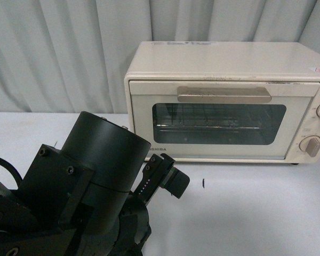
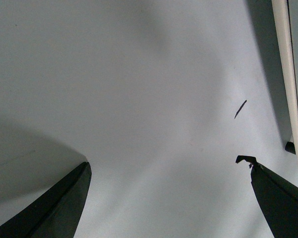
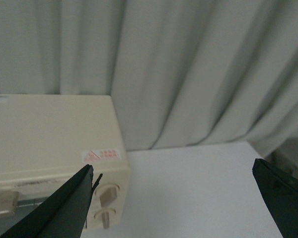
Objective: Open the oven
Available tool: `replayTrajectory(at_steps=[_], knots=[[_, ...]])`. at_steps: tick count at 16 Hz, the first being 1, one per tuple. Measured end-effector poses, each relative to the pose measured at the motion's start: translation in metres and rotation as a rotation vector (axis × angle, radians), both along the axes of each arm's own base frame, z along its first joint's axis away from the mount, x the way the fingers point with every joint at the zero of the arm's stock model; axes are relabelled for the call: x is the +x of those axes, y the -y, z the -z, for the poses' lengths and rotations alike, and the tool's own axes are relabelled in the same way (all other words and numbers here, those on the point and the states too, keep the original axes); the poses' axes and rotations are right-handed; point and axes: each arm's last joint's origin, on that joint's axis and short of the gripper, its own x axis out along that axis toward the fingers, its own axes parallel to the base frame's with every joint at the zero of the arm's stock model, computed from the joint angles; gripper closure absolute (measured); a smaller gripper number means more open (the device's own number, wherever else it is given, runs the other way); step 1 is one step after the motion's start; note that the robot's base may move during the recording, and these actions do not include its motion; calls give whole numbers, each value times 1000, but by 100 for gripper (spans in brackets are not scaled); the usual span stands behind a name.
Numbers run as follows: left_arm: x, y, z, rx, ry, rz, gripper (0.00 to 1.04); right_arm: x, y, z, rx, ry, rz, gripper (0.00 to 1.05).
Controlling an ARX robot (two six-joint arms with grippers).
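Just ahead of the left claw, slightly to its right, the oven stands upright on the table. Its long axis runs side to side across the robot's front. The door faces the robot and is shut. The handle, a beige bar, lies level along the door's top edge. The rack shows through the glass. Two knobs sit one above the other at the oven's right end.

Left claw: jaws spread wide, nothing between them, pointed down at the table, clear of the oven. The oven's lower front edge and one foot lie just beside one finger. The left arm covers the oven's lower left corner in the front view.

Right claw: jaws spread wide, empty, held above the level of the oven's top, off its knob end. The oven lies below and ahead, near one finger. A sticker with red print sits on the top by that corner.

Surface: plain white table, with a short dark mark just beyond the left claw. A pleated pale curtain closes the rear, close behind the oven. Between the left claw and the handle, only the door face shows.
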Motion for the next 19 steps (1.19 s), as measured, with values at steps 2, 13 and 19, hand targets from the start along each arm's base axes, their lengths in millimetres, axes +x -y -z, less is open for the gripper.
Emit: replayTrajectory(at_steps=[2,13,19], knots=[[0,0,0,0,0,0,7,37,-28,-18,-174,-2,-85,6],[0,0,0,-1,0,1,7,114,-61,-1,-1035,-189,-418,103],[0,0,0,-1,0,1,7,110,-69,47,-1247,-303,-703,103]])
